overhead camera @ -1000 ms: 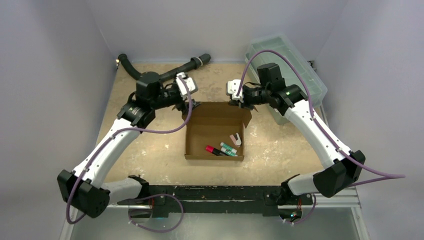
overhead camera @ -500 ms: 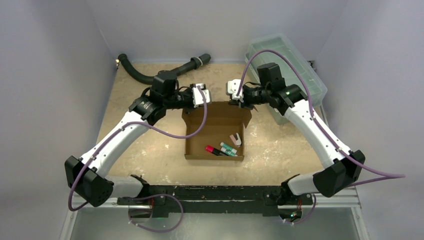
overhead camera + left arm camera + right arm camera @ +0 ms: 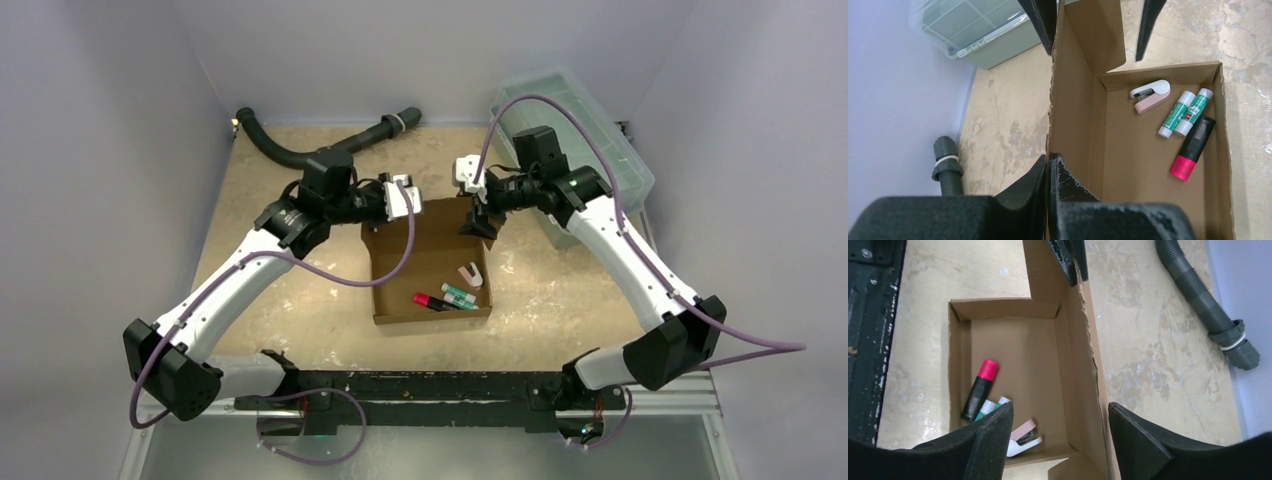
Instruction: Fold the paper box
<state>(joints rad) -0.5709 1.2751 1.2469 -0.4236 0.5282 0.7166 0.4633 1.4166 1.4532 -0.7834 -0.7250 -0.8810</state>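
The paper box [image 3: 428,268] is an open brown cardboard tray in the middle of the table, with its tall far panel [image 3: 1070,75] standing up. My left gripper [image 3: 399,204] is at the box's far left corner. In the left wrist view it [image 3: 1049,160] is shut on that panel's edge. My right gripper [image 3: 479,216] is at the far right corner. It [image 3: 1060,409] is open, with one finger inside the box and one outside the panel [image 3: 1087,380], touching nothing. Inside the box lie a pink-and-white stapler [image 3: 1150,95], two green glue sticks [image 3: 1185,112] and a black-and-pink marker [image 3: 1193,148].
A clear greenish lidded bin [image 3: 570,130] stands at the back right, behind the right arm. A dark corrugated hose [image 3: 320,145] lies along the back left of the table. The black base rail [image 3: 430,385] runs along the near edge.
My left arm swung right to the box's far left corner and shut on the panel's edge. My right gripper was shut on the far right corner and has now opened.
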